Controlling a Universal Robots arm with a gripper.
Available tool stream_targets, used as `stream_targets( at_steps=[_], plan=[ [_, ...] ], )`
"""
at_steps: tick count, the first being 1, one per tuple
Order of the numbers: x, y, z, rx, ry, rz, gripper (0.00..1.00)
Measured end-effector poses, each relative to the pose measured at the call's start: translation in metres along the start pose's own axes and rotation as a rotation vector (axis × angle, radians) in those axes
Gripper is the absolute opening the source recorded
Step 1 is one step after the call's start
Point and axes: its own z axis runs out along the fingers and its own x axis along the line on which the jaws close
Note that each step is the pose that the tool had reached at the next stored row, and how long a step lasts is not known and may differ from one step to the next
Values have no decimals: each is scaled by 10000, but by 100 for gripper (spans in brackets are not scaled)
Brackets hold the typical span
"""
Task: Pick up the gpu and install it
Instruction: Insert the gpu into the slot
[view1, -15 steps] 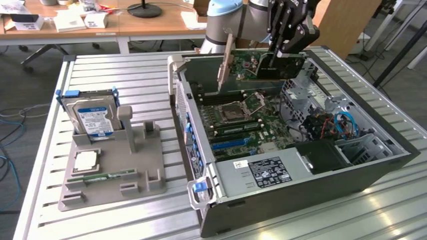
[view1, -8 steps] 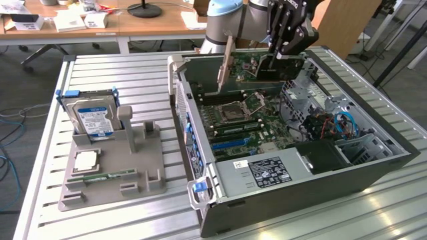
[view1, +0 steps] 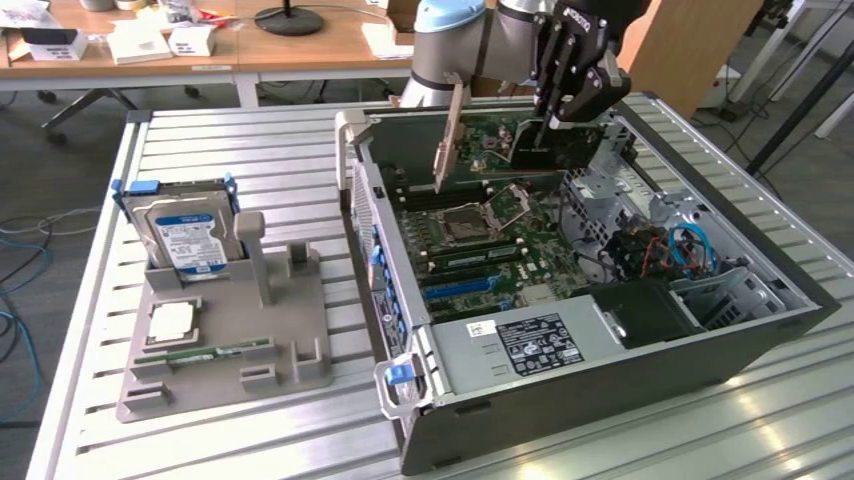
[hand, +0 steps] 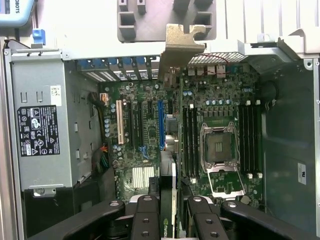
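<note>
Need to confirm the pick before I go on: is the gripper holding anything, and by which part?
Yes: the gpu, pinched across its flat faces by the fingers at the upper edge, away from the metal bracket.

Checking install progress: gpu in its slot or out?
Out. The hand grips the gpu on edge above the motherboard, its lower edge clear of the slots.

This is a robotics lab or workshop. A slatted metal table (view1: 240, 140) carries an open computer case (view1: 641, 400) and a grey parts holder (view1: 287, 320) with a hard drive (view1: 187, 235). A robot arm (view1: 454, 40) stands at its far edge. Beyond it are wooden desks (view1: 307, 50) with boxes (view1: 140, 42). Cables (view1: 16, 265) trail on the floor at the exterior view's left.
</note>
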Motion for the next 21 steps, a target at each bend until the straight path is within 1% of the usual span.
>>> stream_targets(
  at_steps=[8,11,12,15,16,17,21],
  plan=[
    [0,0,5,1,-2,0,26],
    [0,-1,20,4,0,0,26],
    [1,-1,41,7,0,0,26],
    [1,-2,46,9,-3,0,26],
    [1,-3,80,18,-1,-2,26],
    [1,-3,89,22,-2,-2,26],
    [1,-3,92,23,1,-3,26]
  ],
)
